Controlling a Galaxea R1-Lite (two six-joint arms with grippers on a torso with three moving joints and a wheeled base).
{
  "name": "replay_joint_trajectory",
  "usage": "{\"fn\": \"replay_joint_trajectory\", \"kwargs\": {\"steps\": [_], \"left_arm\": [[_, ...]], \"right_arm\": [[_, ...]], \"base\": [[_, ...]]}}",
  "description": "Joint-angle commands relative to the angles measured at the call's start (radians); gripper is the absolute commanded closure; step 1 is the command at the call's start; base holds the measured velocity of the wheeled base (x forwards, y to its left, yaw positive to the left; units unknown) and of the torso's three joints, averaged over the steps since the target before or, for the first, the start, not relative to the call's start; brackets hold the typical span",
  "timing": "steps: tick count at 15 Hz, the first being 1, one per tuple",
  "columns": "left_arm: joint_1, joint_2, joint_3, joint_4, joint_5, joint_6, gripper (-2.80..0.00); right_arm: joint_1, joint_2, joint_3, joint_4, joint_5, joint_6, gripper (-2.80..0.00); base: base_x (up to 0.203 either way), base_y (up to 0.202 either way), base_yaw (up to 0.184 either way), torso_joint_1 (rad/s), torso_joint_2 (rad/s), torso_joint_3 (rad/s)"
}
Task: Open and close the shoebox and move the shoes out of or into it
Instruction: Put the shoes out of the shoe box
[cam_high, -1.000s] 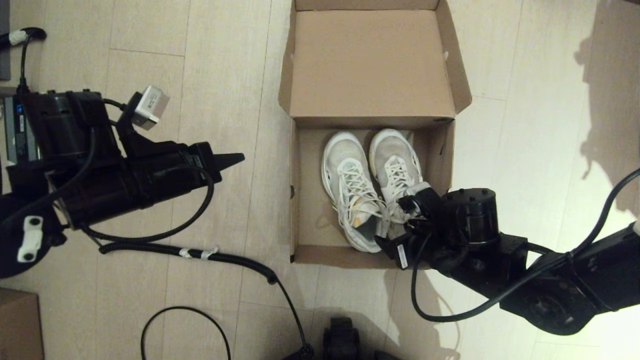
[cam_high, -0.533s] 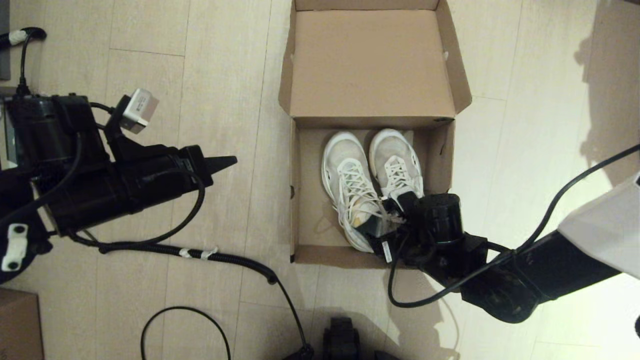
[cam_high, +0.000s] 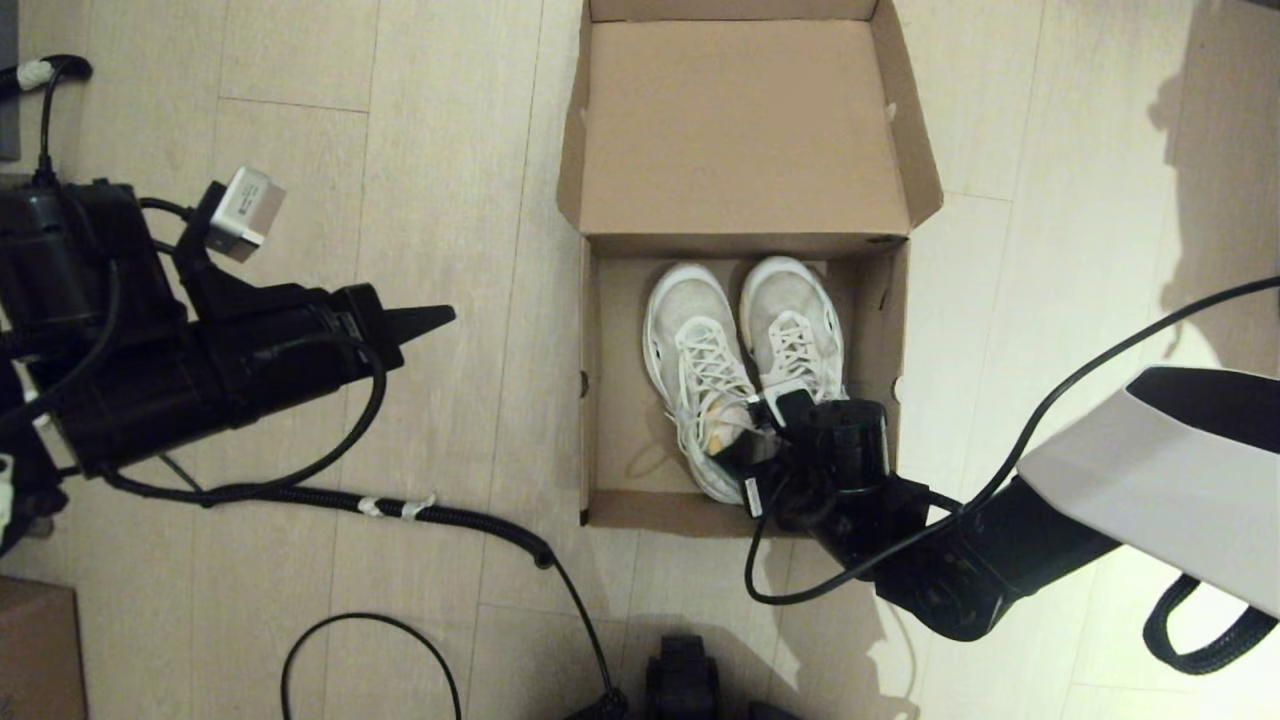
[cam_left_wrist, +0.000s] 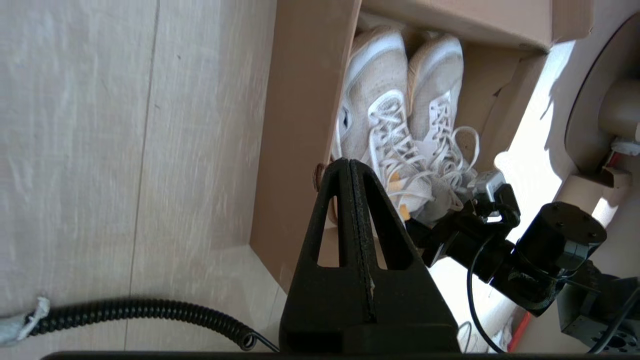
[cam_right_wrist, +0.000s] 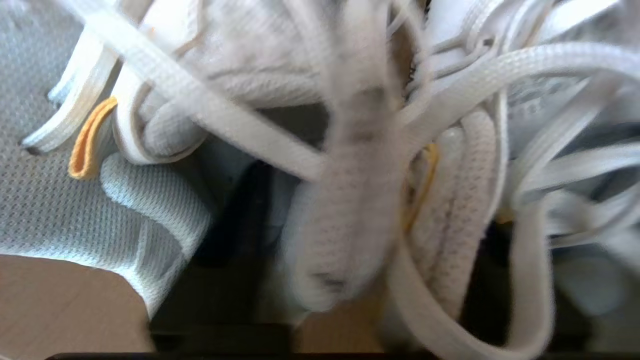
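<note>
- Looking down from the head camera, I see the shoebox (cam_high: 600, 400) sitting on the pale plank floor (cam_high: 300, 100) with its hinged lid (cam_high: 740, 130) thrown fully back, inner face up.
- Both shoes (cam_high: 745, 350) lie inside the box, side by side, toes toward the lid hinge, heels toward me. White laces (cam_high: 715, 375) are loose and tangled over the tongues.
- My right gripper (cam_high: 765, 440) is down in the near end of the box, at the heel openings of the pair. The wrist body covers the fingers from above.
- Right wrist camera is pressed right against the shoes (cam_right_wrist: 150, 200): white mesh, looping laces (cam_right_wrist: 345, 210), an orange tab (cam_right_wrist: 90, 140), a bit of brown cardboard (cam_right_wrist: 60, 300) at one corner. Dark shapes sit behind the laces, but I cannot tell how wide the fingers stand or whether they have hold of anything.
- My left gripper (cam_high: 435, 320) hangs above the floor, well apart from the box on its left side, tip pointing toward the box wall.
- Left wrist camera shows the left gripper (cam_left_wrist: 351, 170) with its two fingers pressed together along a single seam, nothing between them. Beyond it I see the box wall (cam_left_wrist: 300, 125), the shoes (cam_left_wrist: 400, 115) and the right gripper (cam_left_wrist: 450, 225) at their heels.
- A coiled black cable (cam_high: 450, 520) runs across the floor below the left arm.
- A corner of another cardboard box (cam_high: 35, 650) shows at the lower left edge.
</note>
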Motion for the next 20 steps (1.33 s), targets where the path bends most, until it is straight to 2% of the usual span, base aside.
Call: {"fn": "replay_joint_trajectory", "kwargs": {"steps": [1,3,5,10,12,15,18,20], "left_arm": [[0.009,-0.033,-0.003,-0.001,-0.005,0.0,0.0],[0.011,-0.063,-0.002,0.003,-0.005,-0.002,0.0],[0.024,-0.09,0.011,0.008,-0.009,-0.005,0.0],[0.026,-0.101,0.014,0.008,-0.009,-0.005,0.0],[0.025,-0.12,0.013,0.013,-0.009,-0.005,0.0],[0.026,-0.108,0.058,0.035,-0.014,-0.006,0.0],[0.026,-0.097,0.112,0.032,-0.009,-0.008,0.0],[0.026,-0.102,0.141,0.031,-0.007,-0.008,0.0]], "right_arm": [[0.001,-0.022,-0.002,-0.008,-0.001,-0.002,0.0],[0.003,-0.1,0.003,0.01,0.007,0.0,0.0],[0.003,-0.198,0.013,0.083,0.043,0.031,0.0],[0.018,-0.487,0.048,0.394,0.302,0.222,0.0],[0.02,-0.601,0.045,0.502,0.365,0.28,0.0],[0.02,-0.801,0.019,0.677,0.377,0.308,0.0],[0.006,-0.985,-0.03,0.864,0.328,0.295,0.0],[-0.095,-1.039,-0.057,0.929,0.291,0.273,0.0]], "base": [[0.0,0.0,0.0,0.0,0.0,0.0],[0.0,0.0,0.0,0.0,0.0,0.0],[0.0,0.0,0.0,0.0,0.0,0.0],[0.0,0.0,0.0,0.0,0.0,0.0],[0.0,0.0,0.0,0.0,0.0,0.0],[0.0,0.0,0.0,0.0,0.0,0.0],[0.0,0.0,0.0,0.0,0.0,0.0],[0.0,0.0,0.0,0.0,0.0,0.0]]}}
